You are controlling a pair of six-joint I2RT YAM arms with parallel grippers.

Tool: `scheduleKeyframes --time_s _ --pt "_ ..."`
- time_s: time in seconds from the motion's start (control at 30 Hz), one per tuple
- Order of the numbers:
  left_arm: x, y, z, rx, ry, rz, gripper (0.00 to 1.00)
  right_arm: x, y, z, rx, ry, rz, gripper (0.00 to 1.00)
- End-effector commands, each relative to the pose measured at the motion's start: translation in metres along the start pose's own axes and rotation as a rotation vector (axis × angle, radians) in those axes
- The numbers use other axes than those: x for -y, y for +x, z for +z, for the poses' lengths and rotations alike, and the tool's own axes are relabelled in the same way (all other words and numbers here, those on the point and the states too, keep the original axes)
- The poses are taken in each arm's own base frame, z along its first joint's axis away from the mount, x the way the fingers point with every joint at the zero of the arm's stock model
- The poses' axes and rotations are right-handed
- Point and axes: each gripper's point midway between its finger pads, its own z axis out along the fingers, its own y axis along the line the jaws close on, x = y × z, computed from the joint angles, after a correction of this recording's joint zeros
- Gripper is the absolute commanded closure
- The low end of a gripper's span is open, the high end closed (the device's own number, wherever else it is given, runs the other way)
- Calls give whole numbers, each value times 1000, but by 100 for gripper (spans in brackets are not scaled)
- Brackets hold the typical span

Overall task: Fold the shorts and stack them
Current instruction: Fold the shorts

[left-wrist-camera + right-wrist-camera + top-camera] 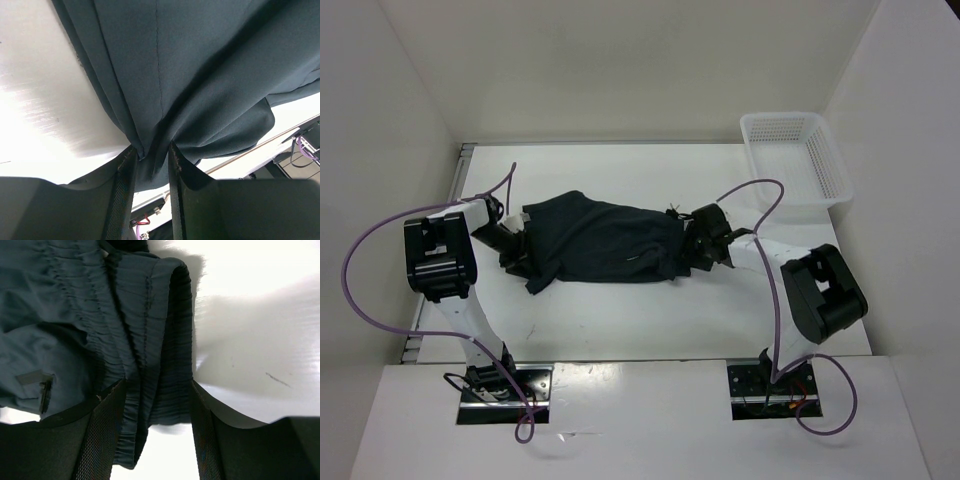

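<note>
The near-black shorts [605, 238] lie stretched across the middle of the white table [620, 320], held at the left end. My left gripper [525, 252] grips their left end. In the left wrist view a gathered fold of smooth cloth [200, 60] is pinched between the two fingers [125, 175] of the gripper [151, 156]. My right gripper [690, 245] is open around the right end. In the right wrist view the ribbed waistband [167, 315] is bunched between the gripper's [155, 397] fingers [107, 415], doubled over, with its end lying past them.
A white plastic mesh basket [795, 158] stands at the back right corner of the table. White walls close in the back and both sides. Purple cables [365, 290] loop off both arms.
</note>
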Motion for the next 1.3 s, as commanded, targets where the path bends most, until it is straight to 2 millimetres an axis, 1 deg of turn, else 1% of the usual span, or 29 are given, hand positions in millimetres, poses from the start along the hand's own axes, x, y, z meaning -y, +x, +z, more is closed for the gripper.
scheduleKeyframes --time_s 0.0,0.2,0.27,0.3,0.33,0.37,0.43,0.5,0.53,0.63,0.77,0.83,0.93,1.0,1.1,1.17,1.2,1.27 --pt "-24 2 20 -19 -72 24 62 -28 -24 5 56 -80 -27 42" --pt "-24 2 20 -19 -72 24 62 -31 -25 7 52 -92 -50 42" --pt "-25 6 21 -28 -72 20 62 -29 -30 4 81 -64 -64 43" --pt "-25 6 21 -28 -72 20 62 -33 -31 0 95 -71 -71 43" --pt "-26 7 23 -36 -71 16 62 -32 -33 -3 105 -64 -81 43" --pt "-26 7 23 -36 -71 16 62 -35 -36 -4 111 -70 -80 43" --pt "-26 7 23 -36 -71 16 62 -34 -37 -4 118 -64 -89 43" --pt "-28 7 23 -36 -80 16 62 -35 -36 -1 111 -72 -90 43" --pt "-28 7 23 -37 -80 16 62 -34 -32 5 95 -71 -91 43" --pt "-29 8 25 -45 -80 12 62 -35 -30 8 87 -78 -91 43" --pt "-29 8 25 -45 -80 12 62 -42 -34 8 101 -108 -82 46" --pt "-29 8 25 -45 -80 12 62 -47 -39 7 120 -127 -82 49" --pt "-30 9 27 -53 -79 8 62 -47 -33 13 96 -131 -84 50" --pt "-30 9 27 -53 -79 8 62 -42 -27 21 69 -119 -74 50" --pt "-31 9 27 -54 -88 8 62 -43 -24 26 54 -116 -65 50" --pt "-32 7 28 -45 -89 12 62 -44 -23 25 45 -125 -66 50" --pt "-32 7 28 -45 -89 12 62 -44 -23 25 44 -125 -57 53" --pt "-32 7 28 -45 -89 12 62 -44 -23 25 44 -125 -57 66"
